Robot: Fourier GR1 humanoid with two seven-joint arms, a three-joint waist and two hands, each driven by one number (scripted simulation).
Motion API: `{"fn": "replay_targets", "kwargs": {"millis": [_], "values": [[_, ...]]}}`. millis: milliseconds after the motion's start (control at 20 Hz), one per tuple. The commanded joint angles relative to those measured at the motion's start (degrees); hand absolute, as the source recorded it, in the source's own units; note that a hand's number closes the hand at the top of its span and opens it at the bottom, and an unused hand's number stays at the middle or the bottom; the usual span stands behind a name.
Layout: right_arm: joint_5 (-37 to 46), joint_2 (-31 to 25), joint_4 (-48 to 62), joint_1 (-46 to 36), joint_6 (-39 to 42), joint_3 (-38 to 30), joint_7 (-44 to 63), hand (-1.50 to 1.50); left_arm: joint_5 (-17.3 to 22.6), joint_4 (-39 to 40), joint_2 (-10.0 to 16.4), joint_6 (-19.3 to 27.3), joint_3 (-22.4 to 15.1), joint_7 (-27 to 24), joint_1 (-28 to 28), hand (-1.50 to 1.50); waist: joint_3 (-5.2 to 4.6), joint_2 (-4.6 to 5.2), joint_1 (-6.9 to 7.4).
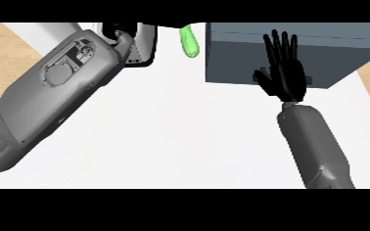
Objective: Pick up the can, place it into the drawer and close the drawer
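You had a white counter [180,142] filling the view; tan wood-toned strips [16,46] showed beyond the counter's left and right edges.

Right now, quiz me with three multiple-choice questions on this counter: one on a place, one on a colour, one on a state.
1. The elongated object is: A left of the drawer cabinet; B right of it; C on top of it.
2. Its colour: A red; B green; C blue.
3. The right hand is: A fisted; B open; C holding a cup.
Answers: A, it shows beside the cabinet's left side; B, it is bright green; B, its fingers are straight.
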Motion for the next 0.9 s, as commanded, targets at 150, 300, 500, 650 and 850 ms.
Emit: {"fn": "replay_targets", "kwargs": {"millis": [150, 300, 500, 650, 850], "values": [[0.38, -0.46, 16.66, -11.68, -5.97, -4.00, 0.03, -1.50, -2.15, -6.40, 2.97, 0.40, 0.08, 1.62, 5.04, -1.50, 0.52, 1.22, 0.89], [1.25, -0.18, 18.96, -15.18, -7.58, -4.57, 2.02, -1.50, -2.22, -9.53, 2.14, 0.61, -0.11, -1.35, 11.00, -1.50, 0.47, 1.42, 1.41], [3.70, 0.39, 23.35, -19.79, -9.46, -4.38, 4.94, -1.50, -3.11, -11.36, 3.46, 0.07, -0.30, 1.44, 10.12, -1.50, 0.49, 1.40, 1.72], [2.25, -2.25, 26.69, -22.66, -9.91, -5.95, 2.00, -1.50, -3.16, -11.65, 4.64, -0.38, 1.99, 0.58, 10.37, -1.50, 0.53, 1.78, 1.81], [2.16, -2.20, 30.35, -27.45, -8.12, -7.09, 3.79, -1.50, -3.43, -14.58, 4.61, -1.34, 1.35, -0.97, 15.62, -1.50, 0.48, 1.86, 1.97]]}}
